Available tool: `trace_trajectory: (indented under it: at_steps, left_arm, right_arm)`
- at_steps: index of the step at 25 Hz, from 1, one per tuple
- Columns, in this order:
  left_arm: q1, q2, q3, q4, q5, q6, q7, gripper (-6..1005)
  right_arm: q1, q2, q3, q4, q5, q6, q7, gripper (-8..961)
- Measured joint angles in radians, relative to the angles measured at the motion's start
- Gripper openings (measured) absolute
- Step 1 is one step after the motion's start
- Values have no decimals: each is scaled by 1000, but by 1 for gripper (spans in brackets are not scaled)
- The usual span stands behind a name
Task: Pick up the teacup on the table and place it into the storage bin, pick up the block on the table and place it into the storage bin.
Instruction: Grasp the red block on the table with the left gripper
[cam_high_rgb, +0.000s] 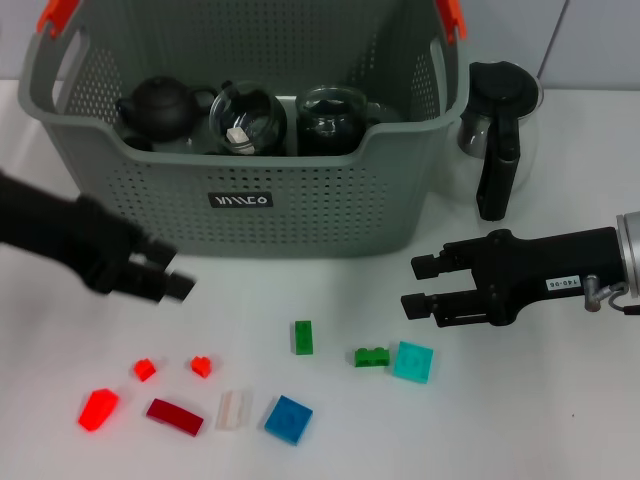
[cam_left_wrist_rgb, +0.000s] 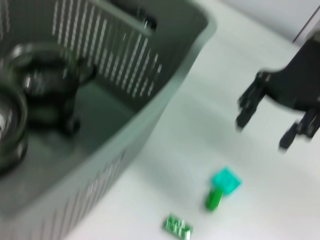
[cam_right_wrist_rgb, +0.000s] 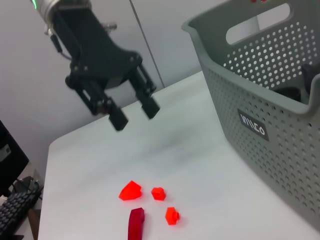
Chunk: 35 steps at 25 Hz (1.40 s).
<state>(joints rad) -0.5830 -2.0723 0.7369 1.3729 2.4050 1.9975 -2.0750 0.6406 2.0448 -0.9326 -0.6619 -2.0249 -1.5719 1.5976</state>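
The grey storage bin (cam_high_rgb: 300, 190) stands at the back of the white table (cam_high_rgb: 520, 420). Inside it, a glass teacup (cam_high_rgb: 247, 120) sits between a black teapot (cam_high_rgb: 160, 106) and another glass vessel (cam_high_rgb: 332, 118). Several blocks lie in front: green (cam_high_rgb: 302, 337), small green (cam_high_rgb: 371, 356), teal (cam_high_rgb: 412, 361), blue (cam_high_rgb: 288, 418), clear (cam_high_rgb: 234, 410), dark red (cam_high_rgb: 174, 416) and red ones (cam_high_rgb: 99, 408). My left gripper (cam_high_rgb: 175, 270) hangs open and empty by the bin's front left, above the red blocks (cam_right_wrist_rgb: 131, 190). My right gripper (cam_high_rgb: 415, 286) is open and empty, right of the teal block (cam_left_wrist_rgb: 226, 181).
A glass coffee pot with a black handle (cam_high_rgb: 497, 140) stands to the right of the bin, behind my right arm. The bin's wall (cam_right_wrist_rgb: 260, 125) rises close beside both grippers. The table's edge (cam_right_wrist_rgb: 50, 150) shows in the right wrist view.
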Motion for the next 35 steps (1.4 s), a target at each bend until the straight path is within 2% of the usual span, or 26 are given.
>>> trace_trajectory:
  at_steps: [7,8,17,24,29,35]
  left_arm:
    - [5,-11,36,19,147,30,-93,519]
    - [6,-16,75,42,196,36,-140,519]
    - [-5,-44,228,69,401,43,-274,518]
    - [-15,-63,381,43,448,28,-371,518]
    - [-16,-62,446,-1,450,-24,-440,517]
    - [-31,-52,476,-62,453,-54,-516,517]
  right_arm:
    - [0,0,0,-4,0,1,1,643]
    - [0,0,-1,-4,0,2,1,643]
    - [-7,0,-1,-5,0,3,-5,644]
    - [-7,-1,-2,-4,0,8,-10,644]
    - [-7,-1,-5,-1,0,15,-11,642]
    - [-7,-2,-7,1,-2,20,-12,642]
